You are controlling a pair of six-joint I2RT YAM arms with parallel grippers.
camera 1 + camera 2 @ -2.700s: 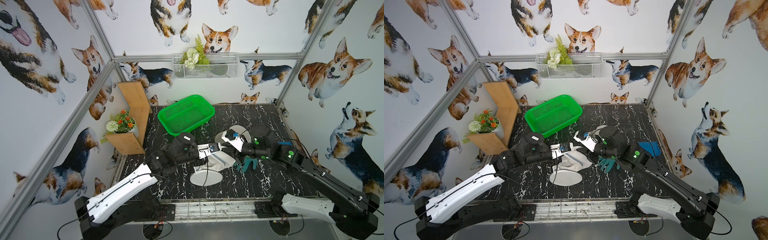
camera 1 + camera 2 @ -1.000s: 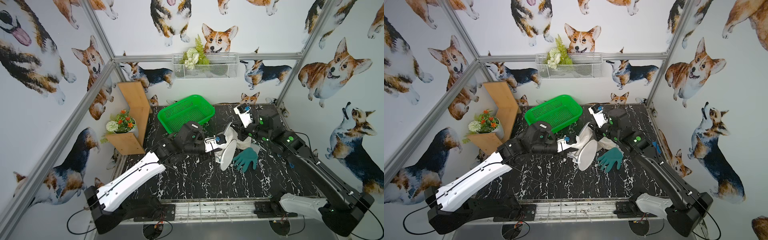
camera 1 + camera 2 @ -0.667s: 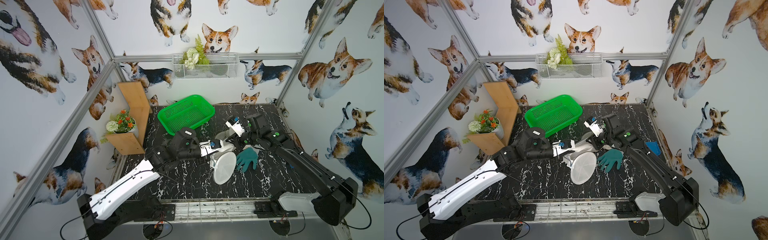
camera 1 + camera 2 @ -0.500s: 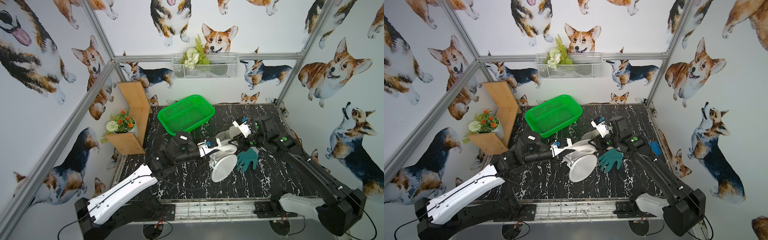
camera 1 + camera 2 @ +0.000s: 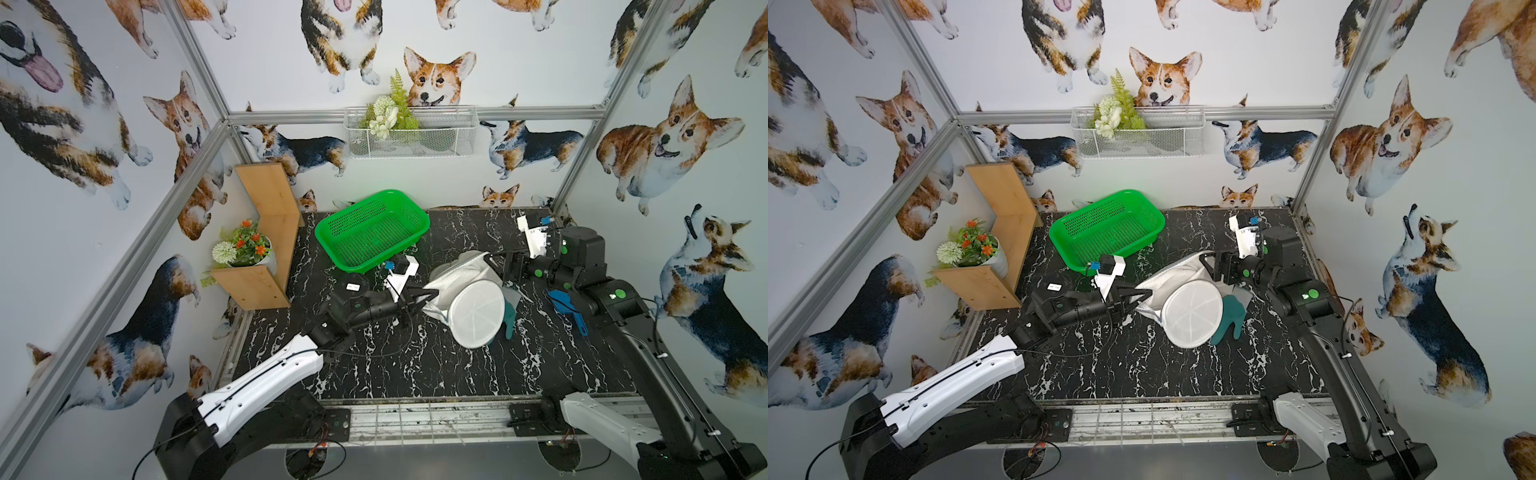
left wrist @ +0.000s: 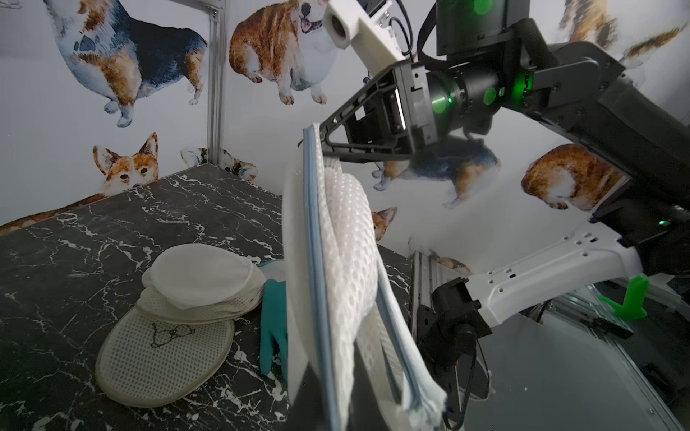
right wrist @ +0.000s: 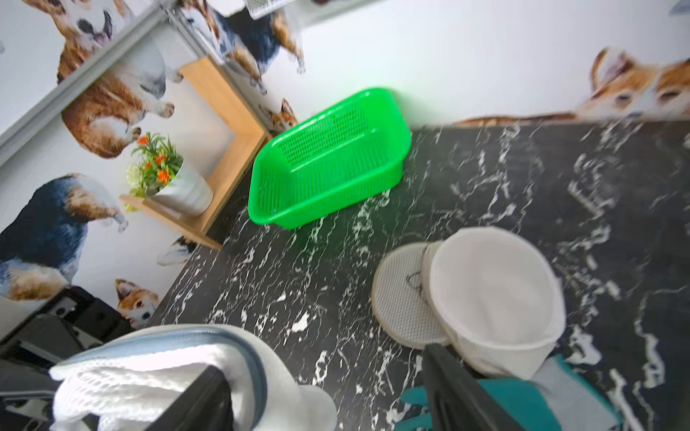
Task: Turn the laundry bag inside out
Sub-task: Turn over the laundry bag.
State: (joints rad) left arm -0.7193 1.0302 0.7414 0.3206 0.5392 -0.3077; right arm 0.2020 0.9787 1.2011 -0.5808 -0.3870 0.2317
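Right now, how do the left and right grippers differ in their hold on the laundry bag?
The left gripper is shut, pinching the laundry bag's mesh edge; the right gripper is open, jaws spread wide, clamping nothing. The left gripper is at one end of the bag, the right gripper at the opposite end. Both point toward each other across the bag.

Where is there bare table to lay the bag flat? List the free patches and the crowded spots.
Free: the wide front strip of table between the bag and the front rail; a smaller patch between the basket and the right arm. Crowded: mid-right, where bag, glove, left gripper and right gripper cluster.
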